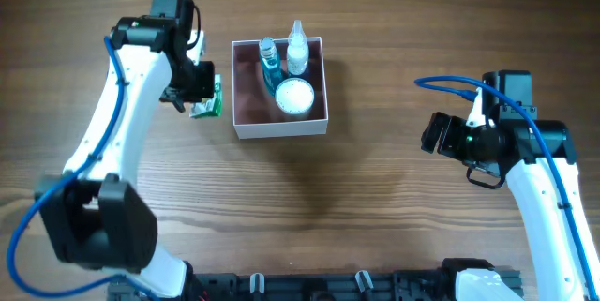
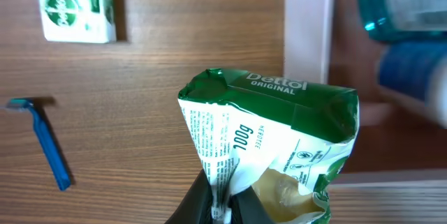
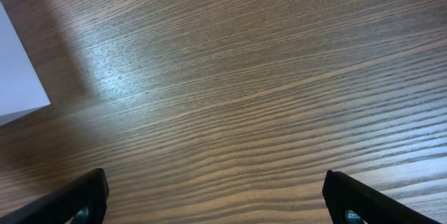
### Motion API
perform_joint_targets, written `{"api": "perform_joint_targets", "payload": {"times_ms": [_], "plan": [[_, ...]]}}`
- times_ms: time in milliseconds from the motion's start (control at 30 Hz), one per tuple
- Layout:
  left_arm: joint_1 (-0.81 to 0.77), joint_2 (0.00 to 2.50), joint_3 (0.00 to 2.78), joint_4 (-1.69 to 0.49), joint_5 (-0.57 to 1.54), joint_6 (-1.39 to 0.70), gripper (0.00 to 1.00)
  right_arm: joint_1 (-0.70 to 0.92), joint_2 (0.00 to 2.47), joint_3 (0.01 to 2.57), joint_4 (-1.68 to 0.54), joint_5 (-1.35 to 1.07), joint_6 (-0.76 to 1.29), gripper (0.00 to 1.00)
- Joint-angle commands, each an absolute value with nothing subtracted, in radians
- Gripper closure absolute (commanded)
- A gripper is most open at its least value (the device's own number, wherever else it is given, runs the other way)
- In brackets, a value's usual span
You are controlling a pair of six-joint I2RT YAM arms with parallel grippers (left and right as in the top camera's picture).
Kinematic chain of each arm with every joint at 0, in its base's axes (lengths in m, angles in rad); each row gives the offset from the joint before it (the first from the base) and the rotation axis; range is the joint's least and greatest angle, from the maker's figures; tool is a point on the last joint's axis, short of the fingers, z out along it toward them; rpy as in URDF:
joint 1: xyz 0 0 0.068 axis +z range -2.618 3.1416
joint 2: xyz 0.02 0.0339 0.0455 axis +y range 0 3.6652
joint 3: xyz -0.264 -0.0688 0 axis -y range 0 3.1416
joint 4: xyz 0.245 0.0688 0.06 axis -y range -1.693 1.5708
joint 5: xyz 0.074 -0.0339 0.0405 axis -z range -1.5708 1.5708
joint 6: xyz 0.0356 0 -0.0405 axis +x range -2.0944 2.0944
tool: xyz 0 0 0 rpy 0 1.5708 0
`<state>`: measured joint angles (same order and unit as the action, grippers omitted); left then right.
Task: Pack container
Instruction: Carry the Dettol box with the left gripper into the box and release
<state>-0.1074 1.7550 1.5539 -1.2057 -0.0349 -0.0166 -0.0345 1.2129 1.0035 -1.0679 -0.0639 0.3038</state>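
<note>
Wood table [image 1: 375, 198]: container [image 1: 281, 129] sits centre, light thin cardboard I judge slides if bumped, best gripped at a wall; left gripper [image 2: 223, 206] pinches the Dettol soap packet [image 2: 269, 133] by its crimp beside it, right gripper [image 3: 223, 199] gapes empty.

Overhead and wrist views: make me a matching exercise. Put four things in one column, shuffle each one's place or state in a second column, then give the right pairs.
Things
1. soap packet
2. razor
3. jar
4. right claw

Places or states
A. inside the box
B. open, holding nothing
C. pinched in the left claw
D. lying flat on the table

Pairs: 1-C, 2-D, 3-A, 4-B
</note>
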Motion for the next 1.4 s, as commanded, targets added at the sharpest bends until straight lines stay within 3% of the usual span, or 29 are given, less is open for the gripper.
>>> {"api": "perform_joint_targets", "payload": {"times_ms": [0,533,1367], "plan": [[-0.103,1.725,1.569,-1.213,-0.023,-0.062,0.92,-0.033,1.216,1.000,-1.066,-0.076,0.288,0.00],[-0.269,1.713,1.570,-1.105,0.051,-0.186,0.89,-0.033,1.216,1.000,-1.066,-0.076,0.288,0.00],[-0.326,1.795,1.569,-1.064,0.082,-0.282,0.85,-0.033,1.216,1.000,-1.066,-0.076,0.288,0.00]]}}
